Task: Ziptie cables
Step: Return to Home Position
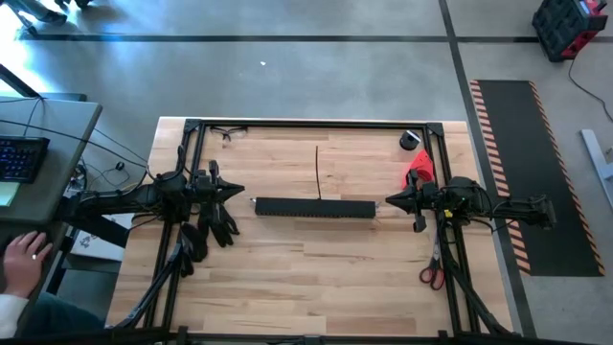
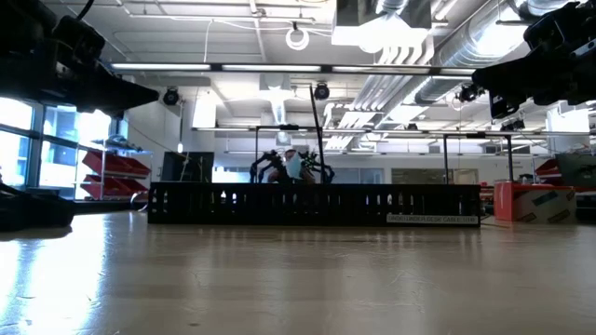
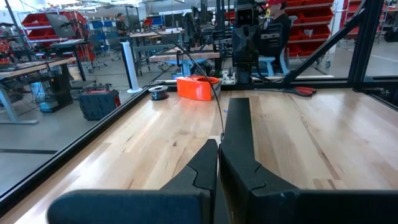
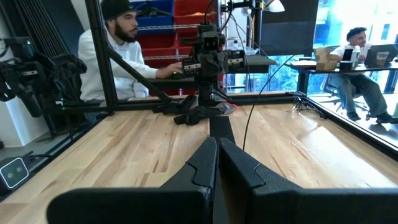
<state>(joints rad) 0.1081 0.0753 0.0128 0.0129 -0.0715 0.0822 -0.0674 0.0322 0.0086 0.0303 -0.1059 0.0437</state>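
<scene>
Closed on nothing: left pincer (image 1: 239, 192) at nine o'clock of the black duct (image 1: 314, 207), right pincer (image 1: 390, 200) at three. Between them, one cable jutting toward twelve; scissors (image 1: 430, 276) at five.

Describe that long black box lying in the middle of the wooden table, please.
The black duct is a long, narrow, plastic-looking channel lying flat on the wooden table, between the left gripper and right gripper, neither touching it. Its side walls are slotted like comb teeth, with a pale label near one end. Its top looks covered. One thin dark cable sticks up from it.
</scene>
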